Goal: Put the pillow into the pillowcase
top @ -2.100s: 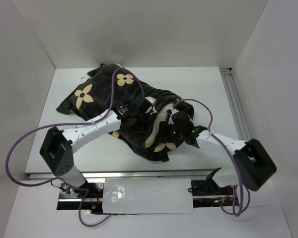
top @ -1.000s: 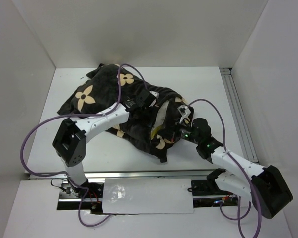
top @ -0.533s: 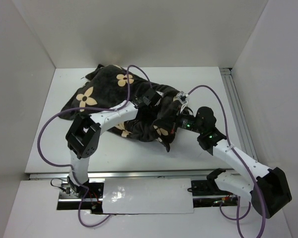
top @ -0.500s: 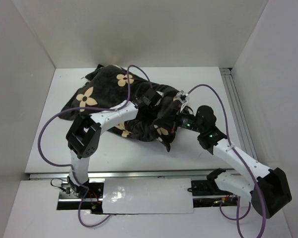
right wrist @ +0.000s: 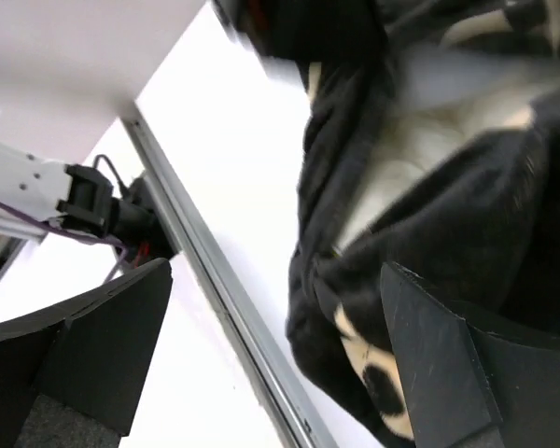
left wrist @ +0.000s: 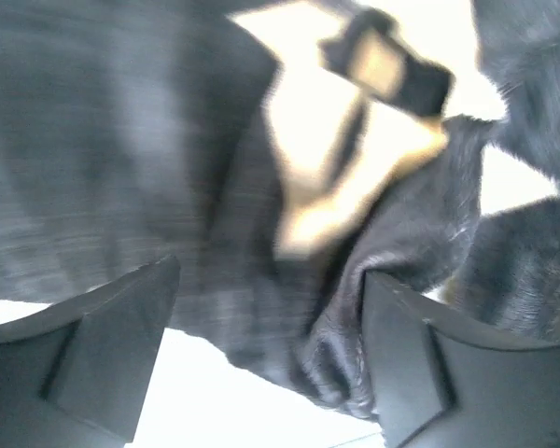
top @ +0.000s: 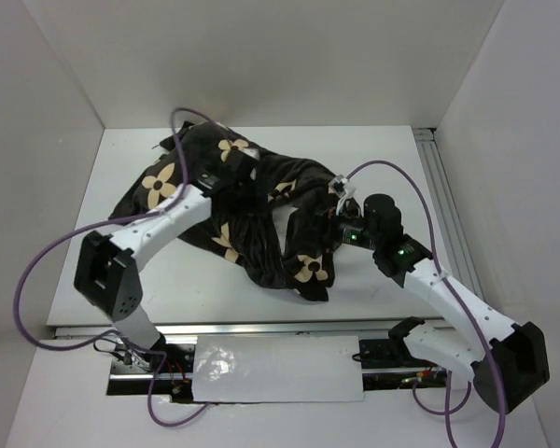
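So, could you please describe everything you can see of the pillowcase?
The pillowcase is a dark brown-black plush sack printed with tan four-petal flowers. It lies crumpled and folded on the white table. The left arm reaches across it, and the open right gripper sits at its right edge. A cream patch, probably the pillow, shows between its folds.

The pillowcase lies heaped across the middle of the table and blocks the centre. The left arm and the right arm reach to it from both sides, and purple cables loop above them. Bare table is free at the right, at the front left and along the back right. Walls close three sides.
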Controlling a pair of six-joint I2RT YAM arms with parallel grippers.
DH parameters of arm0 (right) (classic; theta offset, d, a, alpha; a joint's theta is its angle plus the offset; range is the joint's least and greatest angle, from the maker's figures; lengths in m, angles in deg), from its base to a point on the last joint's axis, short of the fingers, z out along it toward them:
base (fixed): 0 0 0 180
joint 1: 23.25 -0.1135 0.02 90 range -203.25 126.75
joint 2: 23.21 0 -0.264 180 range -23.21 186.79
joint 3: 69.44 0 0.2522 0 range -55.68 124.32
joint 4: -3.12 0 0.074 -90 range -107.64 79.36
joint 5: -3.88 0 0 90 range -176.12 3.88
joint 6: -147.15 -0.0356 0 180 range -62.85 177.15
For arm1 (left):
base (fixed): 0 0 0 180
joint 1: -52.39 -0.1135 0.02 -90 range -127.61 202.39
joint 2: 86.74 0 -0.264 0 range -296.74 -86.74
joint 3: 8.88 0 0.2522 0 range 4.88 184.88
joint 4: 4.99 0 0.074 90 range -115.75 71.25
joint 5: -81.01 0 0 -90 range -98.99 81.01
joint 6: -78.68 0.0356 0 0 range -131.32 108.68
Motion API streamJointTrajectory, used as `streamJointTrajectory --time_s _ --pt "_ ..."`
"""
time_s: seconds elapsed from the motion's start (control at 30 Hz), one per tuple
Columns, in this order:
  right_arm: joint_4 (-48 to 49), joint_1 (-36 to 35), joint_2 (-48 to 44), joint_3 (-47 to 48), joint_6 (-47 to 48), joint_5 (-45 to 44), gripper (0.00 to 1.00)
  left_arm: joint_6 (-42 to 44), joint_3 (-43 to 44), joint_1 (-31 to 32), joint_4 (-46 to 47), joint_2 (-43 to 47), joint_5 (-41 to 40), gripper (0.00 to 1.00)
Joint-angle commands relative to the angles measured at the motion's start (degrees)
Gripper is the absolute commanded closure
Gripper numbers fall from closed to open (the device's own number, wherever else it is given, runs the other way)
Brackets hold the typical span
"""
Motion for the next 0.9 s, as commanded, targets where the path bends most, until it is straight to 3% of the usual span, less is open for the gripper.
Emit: streamJointTrajectory --time_s 0.0,0.13,0.3,0.53,0.63,0.73,0.8,0.87 --pt "-6.80 0.17 -5.08 4.34 2.55 -2.57 0.00 -3.02 2.28 -7.08 -3.53 5.18 -7.59 0.05" --pt "-12.95 0.17 -8.51 7.60 4.65 -15.98 0.00 -3.64 6.32 -12.80 -5.55 5.19 -7.59 0.02" --pt "-21.65 0.17 -3.43 13.30 3.87 -28.40 0.00 -3.64 9.59 -19.48 -6.97 3.26 -7.07 0.01" --pt "-17.54 0.69 4.65 13.84 3.87 -27.97 0.02 -2.50 9.06 -29.23 -5.74 2.11 -5.22 0.01" --pt "-17.53 0.69 10.70 17.52 5.18 -35.41 0.02 -1.97 11.51 -37.04 -5.21 -2.09 -1.28 0.01" --pt "-19.55 0.69 15.37 23.23 5.18 -41.93 0.07 -2.50 12.57 -40.75 -4.51 -5.17 1.64 0.01" --pt "-19.56 0.69 20.12 26.83 5.97 -40.74 0.07 -2.50 13.28 -42.78 -4.51 -6.93 2.16 0.01" --pt "-17.63 0.69 24.67 28.69 6.50 -37.05 0.16 -2.50 13.80 -43.57 -3.90 -9.21 2.16 0.01"
